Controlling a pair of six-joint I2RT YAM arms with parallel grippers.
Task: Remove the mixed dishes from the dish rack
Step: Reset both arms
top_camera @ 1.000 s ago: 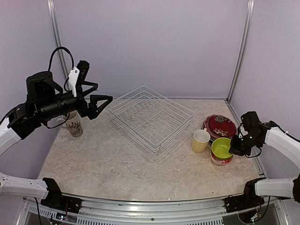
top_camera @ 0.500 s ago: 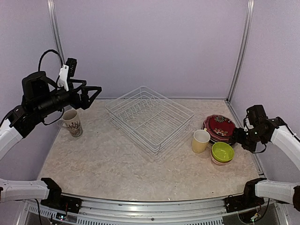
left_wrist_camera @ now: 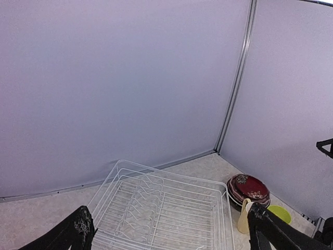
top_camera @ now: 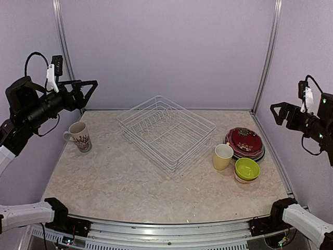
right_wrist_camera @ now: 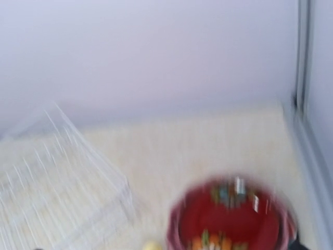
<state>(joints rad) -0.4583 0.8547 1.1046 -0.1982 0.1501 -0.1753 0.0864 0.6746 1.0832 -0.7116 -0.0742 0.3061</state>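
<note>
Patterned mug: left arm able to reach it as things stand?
Probably yes. The mug stands alone on the table, left of the dish rack, and the left gripper hovers open above it, nothing between.

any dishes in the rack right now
No, the rack holds only bare wire, while the plates, cup, green bowl and mug sit on the table.

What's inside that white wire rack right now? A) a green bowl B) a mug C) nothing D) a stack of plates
C: the dish rack shows only bare wires; the plates, green bowl and mug all sit outside it.
</note>
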